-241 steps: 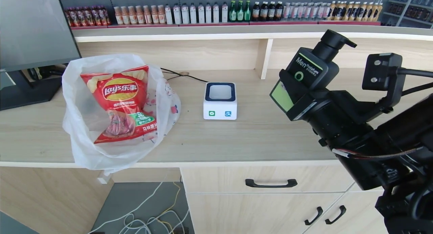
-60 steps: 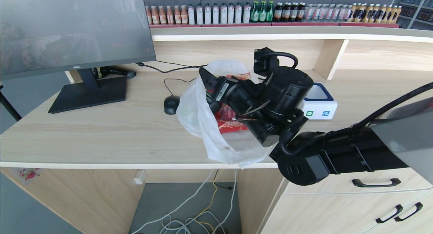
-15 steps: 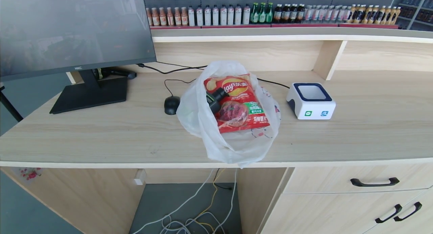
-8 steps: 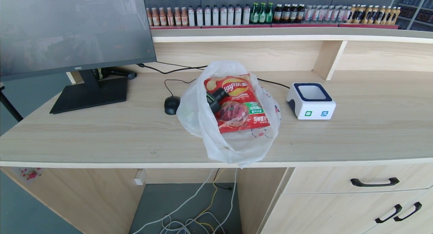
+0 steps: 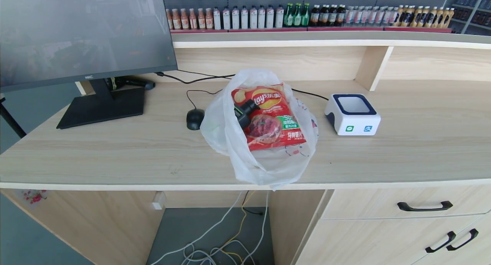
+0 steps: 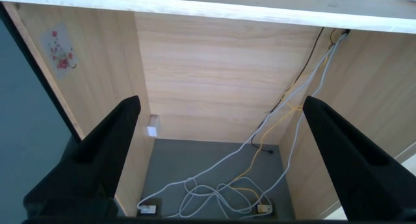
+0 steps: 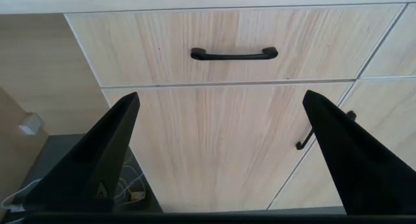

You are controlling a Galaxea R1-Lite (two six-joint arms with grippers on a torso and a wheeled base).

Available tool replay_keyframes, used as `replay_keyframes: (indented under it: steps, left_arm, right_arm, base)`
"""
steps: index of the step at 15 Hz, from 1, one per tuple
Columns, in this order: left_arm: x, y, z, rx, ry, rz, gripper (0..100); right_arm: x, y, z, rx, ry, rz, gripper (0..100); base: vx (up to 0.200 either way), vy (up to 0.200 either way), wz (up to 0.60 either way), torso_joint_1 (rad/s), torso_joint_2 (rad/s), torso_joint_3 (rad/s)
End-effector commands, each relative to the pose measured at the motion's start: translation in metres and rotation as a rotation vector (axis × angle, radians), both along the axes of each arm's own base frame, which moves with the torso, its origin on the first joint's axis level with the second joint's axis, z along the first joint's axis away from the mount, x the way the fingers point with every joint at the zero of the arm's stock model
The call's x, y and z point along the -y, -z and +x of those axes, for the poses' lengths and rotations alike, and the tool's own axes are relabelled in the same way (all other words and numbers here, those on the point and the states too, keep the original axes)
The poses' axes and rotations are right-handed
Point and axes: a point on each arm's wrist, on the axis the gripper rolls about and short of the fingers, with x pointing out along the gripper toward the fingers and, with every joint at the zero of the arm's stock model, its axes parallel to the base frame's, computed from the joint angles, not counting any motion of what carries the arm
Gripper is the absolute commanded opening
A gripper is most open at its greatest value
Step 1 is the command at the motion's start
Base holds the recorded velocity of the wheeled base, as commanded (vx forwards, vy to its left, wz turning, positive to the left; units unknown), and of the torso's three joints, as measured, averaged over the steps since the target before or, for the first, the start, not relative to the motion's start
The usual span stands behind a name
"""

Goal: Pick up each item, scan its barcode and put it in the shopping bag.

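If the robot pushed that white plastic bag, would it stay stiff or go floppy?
Probably floppy: the shopping bag is thin, wrinkled plastic sagging around the crisps packet. It would likely crumple or slide, not roll. Its lower fold overhangs the counter edge, so a push toward that edge might drop it.

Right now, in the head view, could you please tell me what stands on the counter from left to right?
monitor → mouse → shopping bag → scanner
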Motion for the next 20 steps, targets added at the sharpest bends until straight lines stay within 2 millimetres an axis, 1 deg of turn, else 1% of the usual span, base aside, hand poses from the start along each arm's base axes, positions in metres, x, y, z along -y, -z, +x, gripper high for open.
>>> replay_keyframes:
  steps: [1,3,8,17,20]
  left_arm:
    - [0.0,0.0,0.0,0.0,-0.001,-0.003,100]
    - [0.0,0.0,0.0,0.0,0.001,-0.002,100]
    - [0.0,0.0,0.0,0.0,-0.001,0.0,100]
    - [0.0,0.0,0.0,0.0,-0.001,-0.009,100]
    - [0.0,0.0,0.0,0.0,-0.001,-0.011,100]
  right_arm:
    - [0.0001,-0.0001,-0.0005,0.006,-0.002,0.001,100]
    - [0.0001,-0.0001,-0.0005,0.006,-0.002,0.001,100]
    - [0.0001,-0.0001,-0.0005,0.006,-0.002,0.001,100]
    - [0.0001,-0.0001,-0.0005,0.006,-0.002,0.001,100]
    - [0.0001,-0.0001,-0.0005,0.009,0.0,0.041,100]
  base:
    - [-0.2,0.0,0.0,0.002,0.0,0.007]
    - [-0.2,0.0,0.0,0.01,0.0,-0.002]
    - [0.0,0.0,0.0,0.0,0.0,0.0]
    - [0.0,-0.2,0.0,0.007,0.0,0.002]
    - [0.0,-0.2,0.0,0.001,0.0,0.005]
